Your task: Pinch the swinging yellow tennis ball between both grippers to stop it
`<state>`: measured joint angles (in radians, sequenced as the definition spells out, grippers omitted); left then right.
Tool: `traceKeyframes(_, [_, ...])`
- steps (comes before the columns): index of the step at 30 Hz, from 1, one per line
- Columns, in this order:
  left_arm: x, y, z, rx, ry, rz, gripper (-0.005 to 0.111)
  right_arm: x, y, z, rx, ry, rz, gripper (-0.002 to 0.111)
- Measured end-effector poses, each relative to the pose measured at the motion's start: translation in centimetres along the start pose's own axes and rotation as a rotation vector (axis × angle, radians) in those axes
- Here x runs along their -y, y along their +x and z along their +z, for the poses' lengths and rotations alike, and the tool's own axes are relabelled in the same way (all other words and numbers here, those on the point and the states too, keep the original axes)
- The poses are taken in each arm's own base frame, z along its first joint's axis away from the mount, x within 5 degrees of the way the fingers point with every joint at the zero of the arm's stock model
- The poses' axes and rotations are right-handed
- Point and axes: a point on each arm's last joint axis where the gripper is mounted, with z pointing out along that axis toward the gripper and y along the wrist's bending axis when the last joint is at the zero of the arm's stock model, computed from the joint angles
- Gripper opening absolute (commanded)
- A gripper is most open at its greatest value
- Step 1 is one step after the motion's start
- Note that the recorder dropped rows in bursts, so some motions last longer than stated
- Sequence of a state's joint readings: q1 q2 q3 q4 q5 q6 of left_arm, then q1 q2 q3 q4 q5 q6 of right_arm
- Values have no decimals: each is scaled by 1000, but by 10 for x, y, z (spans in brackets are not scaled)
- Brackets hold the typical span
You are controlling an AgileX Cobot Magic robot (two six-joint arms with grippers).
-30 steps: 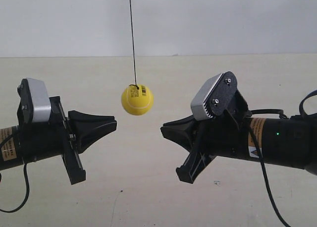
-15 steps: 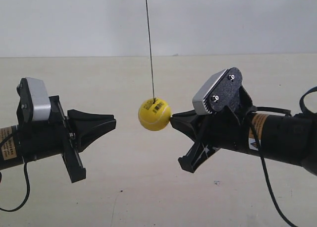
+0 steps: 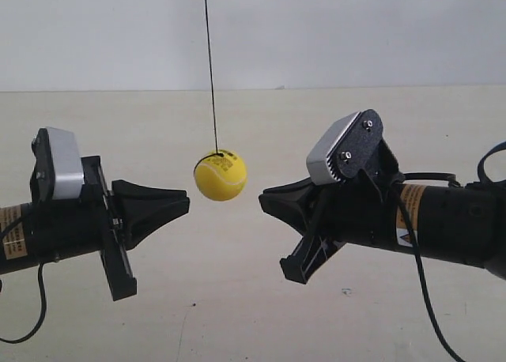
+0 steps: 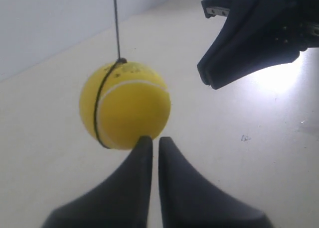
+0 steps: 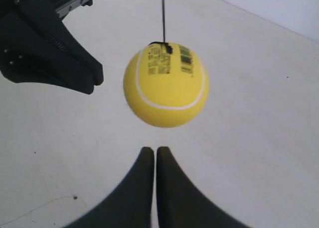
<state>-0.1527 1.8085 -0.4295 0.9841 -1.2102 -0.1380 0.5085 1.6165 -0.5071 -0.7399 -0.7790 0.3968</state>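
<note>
Since half a second ago the ball (image 3: 220,175) has swung off my right gripper (image 3: 263,200) and now hangs on its string (image 3: 210,69) between both tips, over the middle of the bench (image 3: 237,314), short of its far edge. It sits just beside my left gripper (image 3: 186,202), clear of the right. Both grippers' jaws are pressed together, holding nothing.
</note>
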Motion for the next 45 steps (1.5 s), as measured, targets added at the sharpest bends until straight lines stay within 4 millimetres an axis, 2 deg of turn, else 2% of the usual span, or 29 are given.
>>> traceKeyframes(45, [-2,-1,1,6,-32,-13,5,-1,-1,0,8,-8,-5,0])
